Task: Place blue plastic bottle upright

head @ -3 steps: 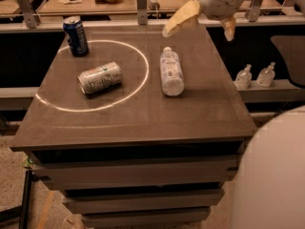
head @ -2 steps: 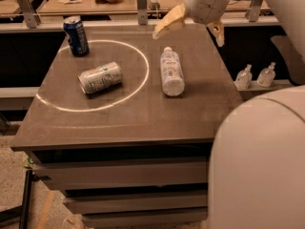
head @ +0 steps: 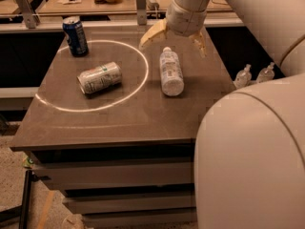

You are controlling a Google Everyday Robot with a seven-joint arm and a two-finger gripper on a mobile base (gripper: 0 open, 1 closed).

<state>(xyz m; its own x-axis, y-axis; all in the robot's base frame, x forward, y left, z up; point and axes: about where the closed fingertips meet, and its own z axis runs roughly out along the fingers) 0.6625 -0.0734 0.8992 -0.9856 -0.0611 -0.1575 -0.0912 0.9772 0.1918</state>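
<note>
The blue plastic bottle (head: 170, 72), clear and ribbed with a white cap and pale label, lies on its side on the brown table (head: 124, 118), cap toward the far edge, just right of the white circle. My gripper (head: 174, 38) hangs open above the bottle's cap end, one yellowish finger (head: 151, 34) to the left and one to the right (head: 200, 44). It holds nothing.
A dark blue soda can (head: 76, 36) stands upright at the far left. A silver-green can (head: 99, 78) lies on its side inside the white circle (head: 138, 85). Two small clear pump bottles (head: 242, 75) stand off the table's right side. My arm fills the right foreground.
My gripper has moved left and down from the table's far right corner to above the bottle's cap end. My arm now fills more of the right side. The bottle and cans have not moved.
</note>
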